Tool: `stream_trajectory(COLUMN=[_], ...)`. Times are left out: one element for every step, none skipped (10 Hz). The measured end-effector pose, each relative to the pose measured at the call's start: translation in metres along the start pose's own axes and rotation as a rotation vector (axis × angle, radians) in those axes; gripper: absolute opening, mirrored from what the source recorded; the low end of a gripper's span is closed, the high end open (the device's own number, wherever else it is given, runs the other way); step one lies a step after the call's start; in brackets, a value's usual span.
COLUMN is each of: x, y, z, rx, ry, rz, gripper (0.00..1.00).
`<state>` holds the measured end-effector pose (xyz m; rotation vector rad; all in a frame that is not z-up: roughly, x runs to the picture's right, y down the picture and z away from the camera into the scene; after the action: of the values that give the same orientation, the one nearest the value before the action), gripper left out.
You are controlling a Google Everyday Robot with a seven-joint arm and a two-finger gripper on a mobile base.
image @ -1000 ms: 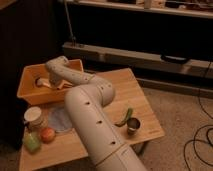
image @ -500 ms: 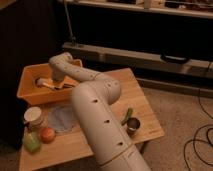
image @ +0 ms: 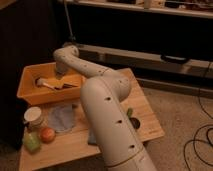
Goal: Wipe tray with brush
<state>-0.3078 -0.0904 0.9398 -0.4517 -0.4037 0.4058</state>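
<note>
Fingers of the gripper (image: 61, 81), upper left of frame, are just above the brush (image: 47, 85), which lies loose on the tray (image: 47, 96) floor.

Nothing legible anywhere: no text, label or number, not even on gripper (image: 61, 80) inside tray (image: 30, 95), upper left.

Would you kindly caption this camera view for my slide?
Robot arm reaches into the tray, gripper near the brush inside.
</note>
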Motion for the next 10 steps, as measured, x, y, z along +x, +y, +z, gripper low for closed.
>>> stream_trajectory(x=[-0.003,-0.003,-0.005,-0.006,-0.010,-0.016,-0.026,-0.028,-0.028,-0.026], y=[-0.001,0.000,0.001,0.002,0.002,0.004,0.007,0.006,0.003,0.001], z=[0.000,0.004,0.007,0.016,0.024,0.034,0.046,0.054,0.058,0.064], rx=[0.011,0.007,0.003,-0.004,-0.010,-0.019,-0.028,-0.028,-0.022,-0.016], ry=[-0.016,-0.024,-0.037,-0.048,-0.060,-0.067,-0.077,-0.077,-0.070,-0.052], rz=[0.001,0.002,-0.004,-0.016,-0.022,-0.028,-0.037,-0.041,-0.044,-0.053], gripper=[0.33,0.41,0.51,0.63,0.72,0.78,0.80,0.80,0.80,0.80])
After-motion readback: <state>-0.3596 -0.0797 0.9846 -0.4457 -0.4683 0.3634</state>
